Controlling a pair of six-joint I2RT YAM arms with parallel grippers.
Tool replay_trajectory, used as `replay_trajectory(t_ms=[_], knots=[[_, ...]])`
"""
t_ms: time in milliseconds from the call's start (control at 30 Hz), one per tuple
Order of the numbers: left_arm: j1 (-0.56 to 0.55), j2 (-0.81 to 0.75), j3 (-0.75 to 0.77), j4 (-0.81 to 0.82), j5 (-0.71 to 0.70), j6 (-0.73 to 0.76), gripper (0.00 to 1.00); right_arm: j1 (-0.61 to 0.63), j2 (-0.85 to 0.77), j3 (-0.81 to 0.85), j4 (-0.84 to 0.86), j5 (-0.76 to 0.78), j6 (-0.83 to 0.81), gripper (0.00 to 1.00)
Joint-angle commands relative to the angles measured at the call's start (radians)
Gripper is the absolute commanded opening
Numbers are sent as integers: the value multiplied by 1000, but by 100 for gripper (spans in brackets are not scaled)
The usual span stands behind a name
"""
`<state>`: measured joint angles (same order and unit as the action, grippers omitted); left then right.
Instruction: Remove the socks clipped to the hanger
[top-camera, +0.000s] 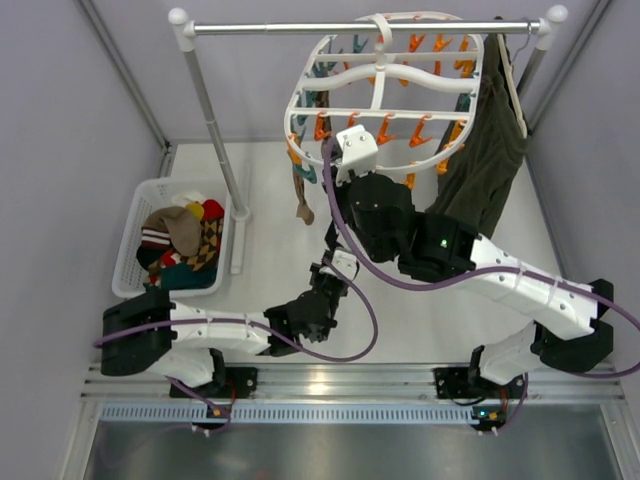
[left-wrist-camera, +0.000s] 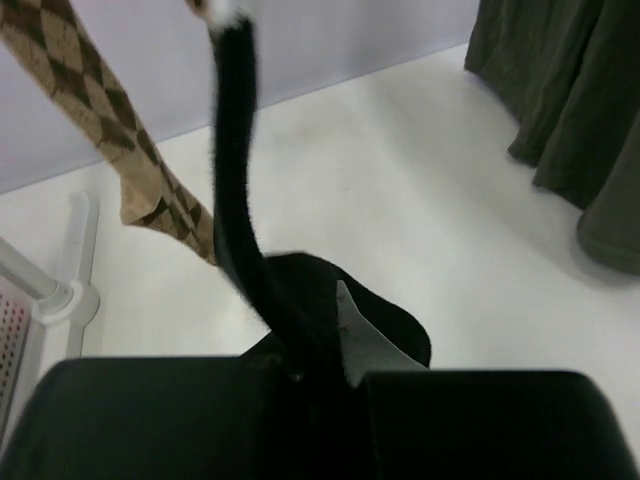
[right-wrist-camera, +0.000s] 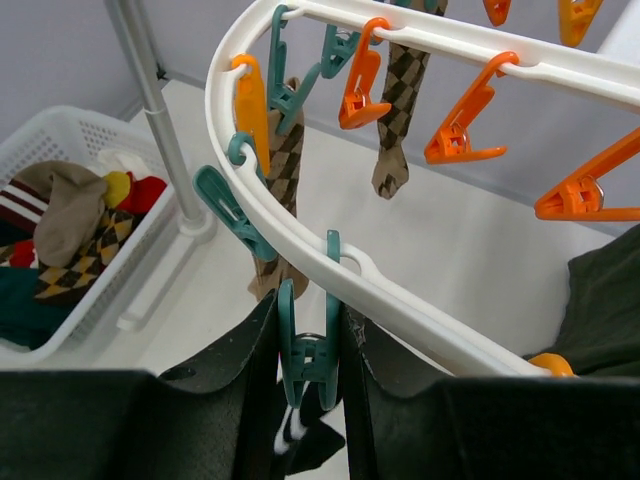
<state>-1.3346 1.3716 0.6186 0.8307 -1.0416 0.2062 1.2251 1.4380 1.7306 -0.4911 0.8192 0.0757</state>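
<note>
The white oval hanger (top-camera: 390, 95) hangs from the rail with orange and teal pegs. My right gripper (top-camera: 347, 152) is up at its near rim. In the right wrist view it (right-wrist-camera: 310, 335) is shut on a teal peg (right-wrist-camera: 305, 350), and a black sock's white-marked top (right-wrist-camera: 298, 435) sits at the peg's lower tips. My left gripper (top-camera: 335, 272) is below it. In the left wrist view it (left-wrist-camera: 315, 345) is shut on the black sock (left-wrist-camera: 238, 170), which stretches upward. Brown argyle socks (right-wrist-camera: 402, 95) hang from other pegs, and one shows in the top view (top-camera: 303, 195).
A white laundry basket (top-camera: 135, 205) at the left holds several socks. The rail's upright pole (top-camera: 215, 130) and its foot stand beside it. A dark olive garment (top-camera: 490, 150) hangs at the right of the hanger. The grey side walls are close on both sides.
</note>
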Motion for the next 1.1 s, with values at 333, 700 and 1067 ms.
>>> replay_trajectory(t_ms=[333, 700, 1067], knots=[[340, -501, 76, -932, -135, -672, 0, -53, -168, -175, 141, -236, 47, 5], [733, -523, 311, -1099, -42, -671, 0, -134, -320, -313, 194, -307, 65, 12], [1384, -201, 546, -1302, 420, -893, 0, -165, -361, -336, 181, -347, 58, 14]])
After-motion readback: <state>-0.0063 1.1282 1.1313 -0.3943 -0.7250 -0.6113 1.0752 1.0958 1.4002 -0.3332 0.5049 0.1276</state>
